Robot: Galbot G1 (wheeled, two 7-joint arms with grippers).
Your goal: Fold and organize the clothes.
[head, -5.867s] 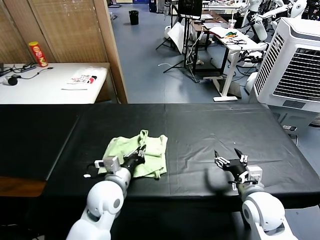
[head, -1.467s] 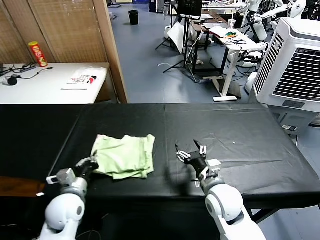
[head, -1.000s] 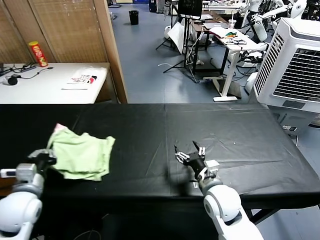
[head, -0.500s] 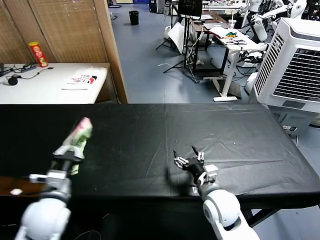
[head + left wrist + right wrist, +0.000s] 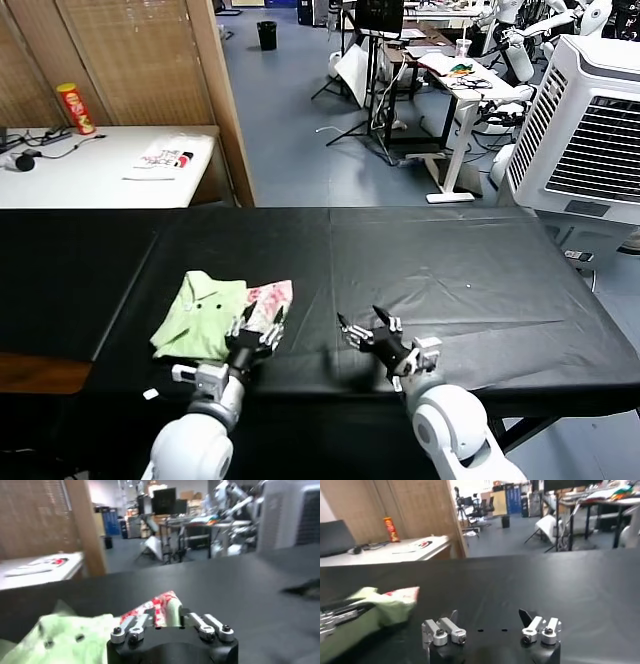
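Head view, shirt: the pale green shirt lay bunched on the black table, left of the middle and near the front edge, its pink-and-white printed patch turned up at the right end
Head view, left gripper: the left gripper sat at the shirt's right front corner, fingers spread and pointing over the cloth, with nothing pinched between them
Head view, right gripper: the right gripper hung over bare table near the front edge, well apart from the shirt, fingers spread wide and empty
Head view, surroundings: a white side table stood behind at the left, carrying a red can and a white folded item; a white cooler unit stood at the right
Left wrist view: the shirt and its patch lay just beyond the parted fingers
Right wrist view: the right gripper stood spread over bare table, the shirt lying off to one side
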